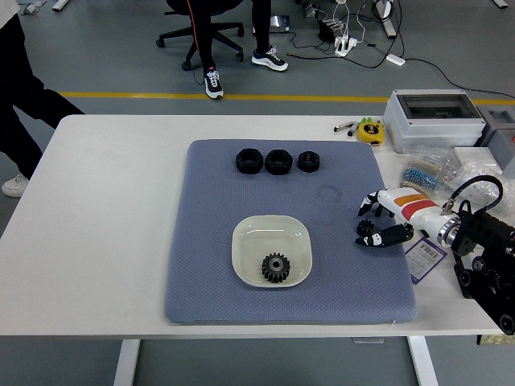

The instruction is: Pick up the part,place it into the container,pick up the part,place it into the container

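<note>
Reaching in from the right, right hand [378, 221] low over the mat's [209, 265] right edge, fingers [366, 207] narrowed around a small dark gear [365, 227]; firm grip or mere touch, cannot tell. Sitting in the cream dish [245, 241] at mat centre, a second black gear [276, 268]. Lined up along the far edge, three black nuts [276, 161]. White counter [105, 225] beneath.
</note>
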You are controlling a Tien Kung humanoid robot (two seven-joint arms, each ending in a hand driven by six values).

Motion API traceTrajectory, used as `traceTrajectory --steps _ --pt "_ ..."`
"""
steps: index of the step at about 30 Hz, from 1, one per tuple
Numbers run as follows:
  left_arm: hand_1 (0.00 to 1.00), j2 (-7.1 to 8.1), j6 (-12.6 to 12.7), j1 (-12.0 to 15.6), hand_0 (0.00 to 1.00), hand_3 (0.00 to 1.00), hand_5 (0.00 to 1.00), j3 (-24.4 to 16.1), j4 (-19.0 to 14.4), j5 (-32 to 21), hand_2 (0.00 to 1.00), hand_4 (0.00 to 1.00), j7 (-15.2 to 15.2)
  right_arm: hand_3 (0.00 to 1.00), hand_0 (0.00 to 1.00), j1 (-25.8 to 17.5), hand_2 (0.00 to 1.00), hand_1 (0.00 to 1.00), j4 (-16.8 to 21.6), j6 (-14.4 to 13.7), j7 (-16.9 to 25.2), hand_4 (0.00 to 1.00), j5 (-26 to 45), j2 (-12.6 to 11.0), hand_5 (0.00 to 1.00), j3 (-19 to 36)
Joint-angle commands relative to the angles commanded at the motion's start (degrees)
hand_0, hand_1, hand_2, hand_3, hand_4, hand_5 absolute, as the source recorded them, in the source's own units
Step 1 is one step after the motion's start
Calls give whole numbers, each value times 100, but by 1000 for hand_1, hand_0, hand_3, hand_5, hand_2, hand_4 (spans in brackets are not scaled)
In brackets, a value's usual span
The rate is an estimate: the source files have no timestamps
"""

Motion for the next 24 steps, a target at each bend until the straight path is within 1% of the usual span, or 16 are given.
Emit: traceTrajectory --steps 9,10,13,15,16,21,22,24 --pt "666 4 -1 -15 703 556 572 -7 0 23 653 627 1 551 352 22 585 501 -22 23 0 934 -94 -70 481 -2" --pt "666 4 -2 -16 702 557 572 -9 -1 27 653 626 2 549 347 27 575 493 -21 24 1 916 -95 -74 482 -6" --pt "666 4 -6 -27 702 557 572 -16 -2 42 653 626 7 549 347 55 575 493 -19 26 3 916 -116 -88 482 -43" --pt "666 2 -7 -31 702 557 572 -18 -3 46 653 626 8 549 347 70 575 493 -19 18 2 916 -137 -83 482 -68" --pt "666 0 -6 -31 703 557 572 -18 -2 44 653 628 8 541 345 76 562 484 -22 14 0 891 -145 -79 481 -75" --pt "666 -5 -7 -34 703 557 572 -11 -4 38 653 628 6 541 345 105 562 484 -51 -37 0 891 -219 -42 481 -135" --pt "667 -6 -8 -35 703 557 573 -12 -4 39 653 628 6 526 327 109 544 464 -57 -45 3 858 -224 -38 484 -153" --pt "667 -11 -7 -35 703 557 573 -13 -4 39 653 628 6 526 327 120 544 464 -86 -67 7 858 -237 -32 484 -200"
